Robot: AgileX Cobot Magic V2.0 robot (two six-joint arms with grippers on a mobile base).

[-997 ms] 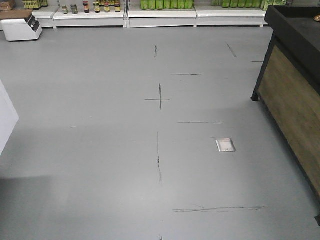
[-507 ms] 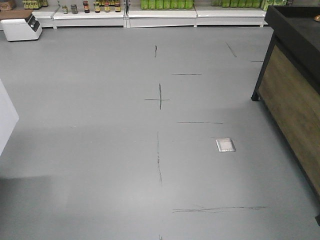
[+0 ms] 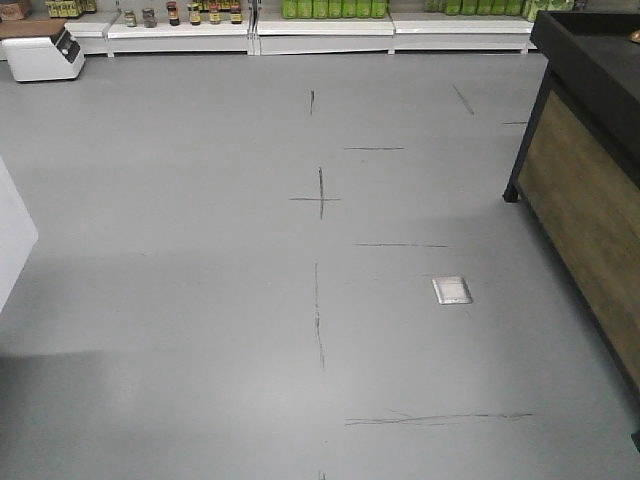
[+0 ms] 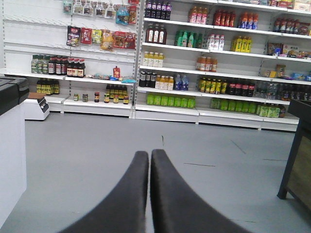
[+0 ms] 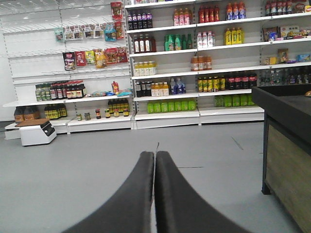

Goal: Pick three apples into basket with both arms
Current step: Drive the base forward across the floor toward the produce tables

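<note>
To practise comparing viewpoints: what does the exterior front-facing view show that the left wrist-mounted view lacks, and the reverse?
Front only: a small square metal floor plate. Left wrist only: the shut black left gripper and the upper white shelves of drink bottles. Both: the grey floor, the row of green bottles and the black wood-panelled counter.

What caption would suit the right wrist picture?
Shut right gripper facing drink shelves across grey floor, dark counter at the picture's right.

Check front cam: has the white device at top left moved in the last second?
No. The white device sits unchanged beside the left end of the shelf base.
</note>
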